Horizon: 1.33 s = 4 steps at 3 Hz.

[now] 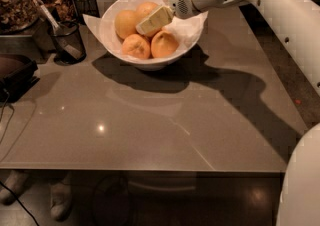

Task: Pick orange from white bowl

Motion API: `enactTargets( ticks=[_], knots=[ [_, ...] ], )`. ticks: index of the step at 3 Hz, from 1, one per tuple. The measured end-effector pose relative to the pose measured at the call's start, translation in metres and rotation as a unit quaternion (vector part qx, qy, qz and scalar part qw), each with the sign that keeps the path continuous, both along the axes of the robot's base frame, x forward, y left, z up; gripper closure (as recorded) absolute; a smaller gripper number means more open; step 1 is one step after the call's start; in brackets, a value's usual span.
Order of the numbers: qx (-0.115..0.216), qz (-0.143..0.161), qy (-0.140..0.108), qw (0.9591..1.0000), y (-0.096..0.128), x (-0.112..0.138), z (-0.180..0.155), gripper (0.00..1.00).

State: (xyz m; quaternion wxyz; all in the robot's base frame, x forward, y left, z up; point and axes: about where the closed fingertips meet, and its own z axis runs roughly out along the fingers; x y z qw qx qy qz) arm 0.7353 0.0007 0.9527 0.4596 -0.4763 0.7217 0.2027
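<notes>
The white bowl (pixel 150 62) stands at the back of the grey table, with white paper corners over its rim. It holds four fruits. The orange (pixel 126 22), pale and the largest, lies at the back left. Another pale fruit (pixel 147 7) lies behind, and two deeper-orange fruits (pixel 136 46) (pixel 164 44) lie in front. My gripper (pixel 152 21) reaches in from the right over the rim. It points down-left and sits among the fruits, right beside the orange and in front of the back fruit.
A black mesh cup (pixel 67 40) with a utensil stands left of the bowl, and another (pixel 86 1) behind it. A container of brown food (pixel 17 0) is at the far left. A dark object (pixel 15 75) lies at the table's left edge. My white arm (pixel 270 10) crosses the right side.
</notes>
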Motion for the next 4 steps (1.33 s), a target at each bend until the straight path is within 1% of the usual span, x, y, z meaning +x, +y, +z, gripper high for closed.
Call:
enactTargets(
  ticks=[1,2,3,4],
  knots=[
    [0.001,0.011,0.017,0.9998,0.008,-0.003,-0.011,0.15],
    [-0.001,0.031,0.034,0.9989,0.020,-0.008,-0.021,0.15],
    [-0.004,0.047,0.027,0.9985,0.028,-0.012,-0.022,0.34],
    [-0.004,0.050,0.028,0.9984,0.029,-0.012,-0.020,0.57]
  ],
)
